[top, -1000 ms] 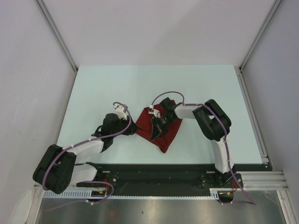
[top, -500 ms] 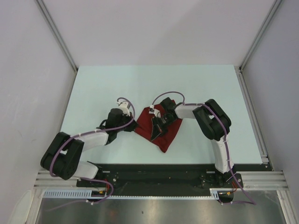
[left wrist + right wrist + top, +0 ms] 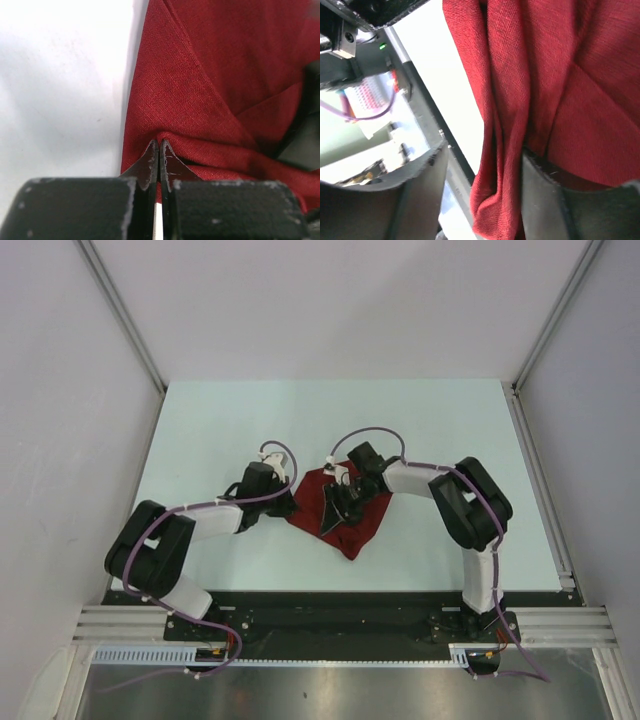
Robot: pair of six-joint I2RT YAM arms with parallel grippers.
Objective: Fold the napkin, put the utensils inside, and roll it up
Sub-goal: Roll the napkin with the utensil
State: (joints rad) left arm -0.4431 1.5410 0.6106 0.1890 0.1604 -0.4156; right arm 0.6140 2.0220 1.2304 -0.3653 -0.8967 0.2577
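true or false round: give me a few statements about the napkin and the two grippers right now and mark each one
1. The left gripper is shut on a fold of the napkin. True.
2. The right gripper is clamped shut. False: its fingers stand apart, with napkin hanging between them.
3. The napkin lies spread flat as an open square. False: it is folded and bunched.
4. A fork lies in plain view beside the napkin. False: no fork shows in any view.
5. Both grippers are at the napkin. True.

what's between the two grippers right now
Only the napkin: in the top view its dark red cloth fills the gap between the left gripper, pinched shut on its edge, and the open right gripper.
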